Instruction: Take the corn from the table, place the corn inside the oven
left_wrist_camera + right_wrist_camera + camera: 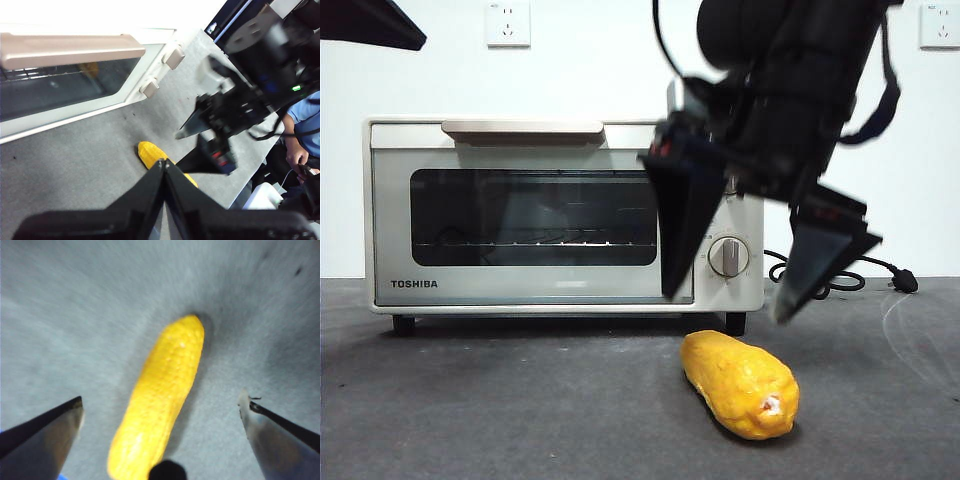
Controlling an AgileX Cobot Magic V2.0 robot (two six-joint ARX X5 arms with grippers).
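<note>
The yellow corn (740, 385) lies on the dark grey table (500, 410), in front of the right end of the cream Toshiba oven (530, 215), its pale stub end facing the front. My right gripper (726, 306) hangs open a little above the cob, one jaw on each side of it and neither touching it. The right wrist view looks straight down on the corn (160, 395) between the spread jaws of that gripper (160, 399). My left gripper (162, 162) is shut with nothing in it, held high and off to the left. The oven (65, 85) door is closed.
A black power cable (840, 275) lies coiled on the table to the right of the oven. A person in blue (305, 125) sits past the table's edge. The left arm shows as a black tip (370, 25) at the top left corner.
</note>
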